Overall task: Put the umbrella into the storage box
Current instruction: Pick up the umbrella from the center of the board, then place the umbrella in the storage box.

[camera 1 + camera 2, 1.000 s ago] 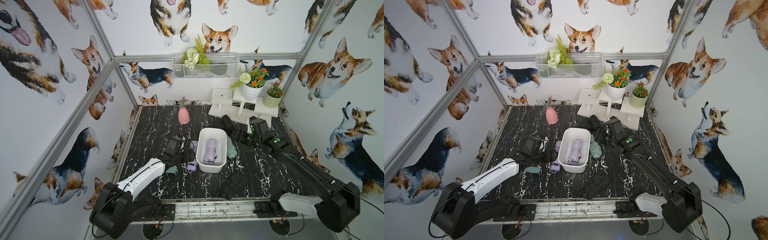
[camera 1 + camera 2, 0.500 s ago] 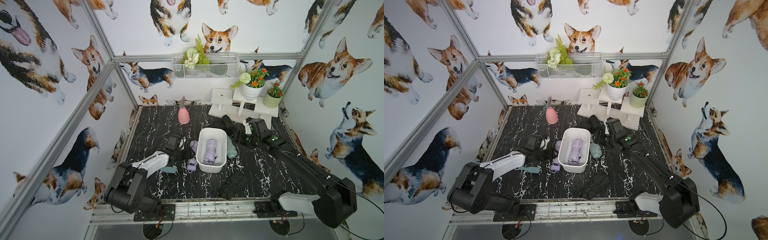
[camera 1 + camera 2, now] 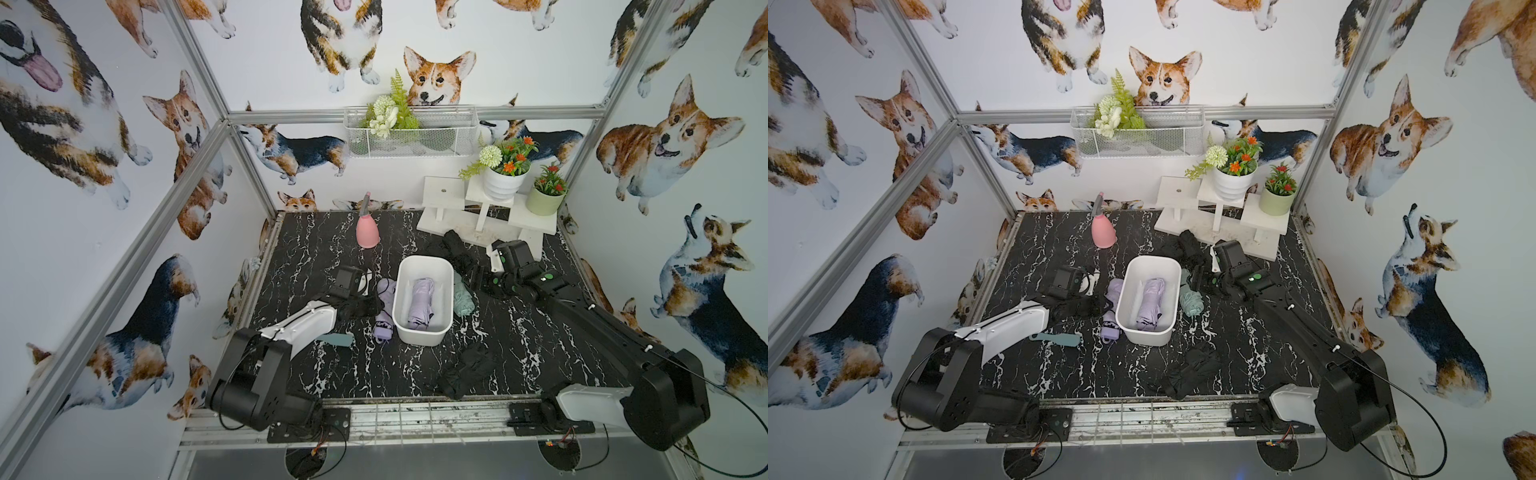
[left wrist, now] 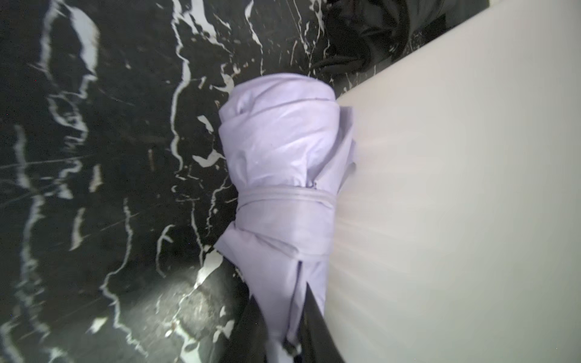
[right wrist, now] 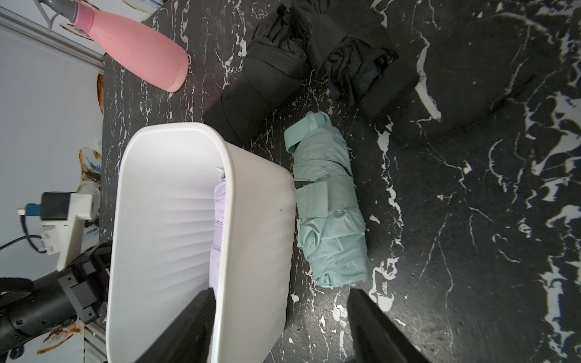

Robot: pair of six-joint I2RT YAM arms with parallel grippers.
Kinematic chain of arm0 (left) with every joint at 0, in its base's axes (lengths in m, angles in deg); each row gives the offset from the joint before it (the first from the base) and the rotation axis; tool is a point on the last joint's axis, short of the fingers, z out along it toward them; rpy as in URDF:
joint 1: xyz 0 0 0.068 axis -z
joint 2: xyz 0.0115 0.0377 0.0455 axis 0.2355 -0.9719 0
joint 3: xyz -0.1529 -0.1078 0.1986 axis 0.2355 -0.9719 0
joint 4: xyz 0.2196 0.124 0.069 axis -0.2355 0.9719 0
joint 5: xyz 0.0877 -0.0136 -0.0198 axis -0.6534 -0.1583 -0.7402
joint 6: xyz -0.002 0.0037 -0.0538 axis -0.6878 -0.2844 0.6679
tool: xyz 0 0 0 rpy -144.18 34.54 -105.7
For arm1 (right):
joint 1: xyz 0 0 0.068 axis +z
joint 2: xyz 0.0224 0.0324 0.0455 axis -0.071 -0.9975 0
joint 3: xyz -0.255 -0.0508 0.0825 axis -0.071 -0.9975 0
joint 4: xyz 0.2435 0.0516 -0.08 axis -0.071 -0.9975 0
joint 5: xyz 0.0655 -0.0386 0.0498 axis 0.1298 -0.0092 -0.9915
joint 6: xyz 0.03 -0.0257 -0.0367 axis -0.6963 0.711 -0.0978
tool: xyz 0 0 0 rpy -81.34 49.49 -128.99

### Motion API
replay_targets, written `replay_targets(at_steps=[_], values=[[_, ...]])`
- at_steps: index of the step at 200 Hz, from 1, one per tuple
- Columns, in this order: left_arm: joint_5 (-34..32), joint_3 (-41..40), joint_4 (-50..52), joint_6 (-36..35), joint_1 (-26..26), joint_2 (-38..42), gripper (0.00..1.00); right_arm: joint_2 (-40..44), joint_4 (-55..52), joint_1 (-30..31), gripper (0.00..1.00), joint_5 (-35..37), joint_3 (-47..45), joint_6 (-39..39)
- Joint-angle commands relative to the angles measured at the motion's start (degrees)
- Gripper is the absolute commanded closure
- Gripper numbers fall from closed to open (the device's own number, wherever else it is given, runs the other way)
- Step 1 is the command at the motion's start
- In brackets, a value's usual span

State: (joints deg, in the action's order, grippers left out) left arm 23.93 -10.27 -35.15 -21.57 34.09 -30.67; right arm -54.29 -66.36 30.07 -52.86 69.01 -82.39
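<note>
Crinkled lilac fabric umbrella [image 4: 283, 176] lies against smooth white plastic storage box [image 4: 456, 188]

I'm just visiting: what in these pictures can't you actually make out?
Whether the left fingers pinch the lilac umbrella beside the storage box: the left wrist view's edge cuts them off; both top views show black on black.
What the teal flat thing is: the left arm covers one end in both top views.
Inside the wire basket: too small behind mesh, both top views.
</note>
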Motion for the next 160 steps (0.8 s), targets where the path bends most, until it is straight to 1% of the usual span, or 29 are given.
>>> replay_targets(at_steps=[1, 22, 42, 55, 59, 73, 105, 129, 136, 160], values=[[-4.7, 1.5, 4.7, -2.4, -0.1, 5.0, 0.84, 0.0, 1.9, -0.4, 0.28, -0.7, -0.6, 1.1], [-6.9, 3.3, 9.4, -3.3, 0.0, 11.5, 0.85, 0.0, 2.2, -0.8, 0.28, -1.2, -1.0, 1.4], [-7.7, 6.1, 13.6, -3.5, 0.0, 16.6, 0.86, 0.1, 2.1, -0.9, 0.28, -1.4, -1.0, 1.9], [-7.4, 7.7, 15.5, -3.2, 0.0, 18.8, 0.87, 0.5, 2.1, -1.1, 0.28, -1.6, -0.8, 2.4], [-7.3, 10.3, 15.9, -2.9, 0.0, 19.2, 0.88, 0.6, 2.1, -1.1, 0.28, -1.7, -0.8, 2.4], [-5.9, 13.0, 16.3, -1.9, 0.0, 19.9, 0.89, 1.1, 2.1, -1.2, 0.28, -2.0, -0.5, 2.5], [0.0, 17.5, 12.3, 2.1, 0.1, 18.3, 0.91, 1.7, 1.3, -1.2, 0.28, -3.0, 0.9, 3.4], [3.9, 20.3, 7.9, 5.1, 1.6, 13.6, 0.93, 1.6, 0.0, -1.3, 0.28, -3.8, 2.8, 5.4], [3.9, 21.8, 8.3, 5.1, 2.6, 11.6, 0.94, 1.5, -0.9, -1.3, 0.28, -3.9, 3.4, 6.2], [0.9, 26.4, 10.3, 4.6, 7.5, 6.2, 0.94, 2.1, -2.9, -1.5, 0.28, -3.5, 4.1, 7.7]])
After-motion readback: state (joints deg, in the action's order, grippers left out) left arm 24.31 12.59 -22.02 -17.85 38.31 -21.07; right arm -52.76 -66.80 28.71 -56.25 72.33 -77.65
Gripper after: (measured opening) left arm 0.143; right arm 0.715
